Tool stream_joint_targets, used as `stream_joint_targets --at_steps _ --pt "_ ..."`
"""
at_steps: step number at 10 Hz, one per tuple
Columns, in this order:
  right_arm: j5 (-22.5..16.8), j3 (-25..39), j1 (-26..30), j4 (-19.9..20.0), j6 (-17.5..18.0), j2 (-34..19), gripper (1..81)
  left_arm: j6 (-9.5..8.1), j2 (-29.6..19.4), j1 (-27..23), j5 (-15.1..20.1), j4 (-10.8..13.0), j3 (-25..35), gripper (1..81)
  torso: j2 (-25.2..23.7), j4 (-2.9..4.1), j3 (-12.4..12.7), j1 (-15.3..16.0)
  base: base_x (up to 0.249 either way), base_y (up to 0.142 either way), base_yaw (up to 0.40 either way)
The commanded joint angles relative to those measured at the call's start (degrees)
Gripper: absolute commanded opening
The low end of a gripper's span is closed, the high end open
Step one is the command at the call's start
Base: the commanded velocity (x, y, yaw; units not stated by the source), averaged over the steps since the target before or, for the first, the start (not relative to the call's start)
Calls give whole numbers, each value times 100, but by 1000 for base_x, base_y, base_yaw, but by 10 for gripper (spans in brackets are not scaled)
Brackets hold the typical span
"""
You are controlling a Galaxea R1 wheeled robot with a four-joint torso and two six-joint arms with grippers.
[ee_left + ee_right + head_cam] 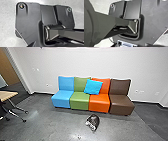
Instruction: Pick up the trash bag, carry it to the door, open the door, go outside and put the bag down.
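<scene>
Lying unheld on the grey, lightly reflective floor, the small, crumpled black trash bag with whitish patches is placed in front of, and apart from, the seat of the armless orange chair. How far the left gripper and the right gripper are open, and whether either has hold of anything, cannot be told. Likely faults begin with the grasp: the bag is low and slack, so a reach ending too high would close on air, and a pinch on one loose fold could let it slip or tear under its own weight. A base driven too close could nudge the bag towards the chairs. Farther out, the armless brown chair could be struck by an arm swung wide, and the splayed dark legs of the pale wood-topped table could catch the base or a hanging bag on a turn to that side. Hard to make out: the bag's neck and any knot, its contents, and whether the whitish patches are print, glare or something showing through. The table is cut off by the frame, as is the tan panel beyond the pale upright trim; whether it is a door is uncertain.
</scene>
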Motion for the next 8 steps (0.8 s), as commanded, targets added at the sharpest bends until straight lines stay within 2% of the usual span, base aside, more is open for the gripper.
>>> stream_joint_targets --at_steps 1,4,7,8 --pt "-254 87 49 -30 -20 86 811 4 21 -112 368 -10 20 811 0 0 0 0 133 0 0" --pt "-236 -54 67 320 -21 -29 811 4 12 -112 368 -10 20 811 0 0 0 0 135 0 0" --pt "-210 -54 137 971 -29 -169 811 4 12 -112 385 -19 20 811 0 0 0 0 138 0 0" --pt "-210 -19 146 1033 -29 -231 811 4 3 -103 394 -19 20 811 0 0 0 0 138 0 0"
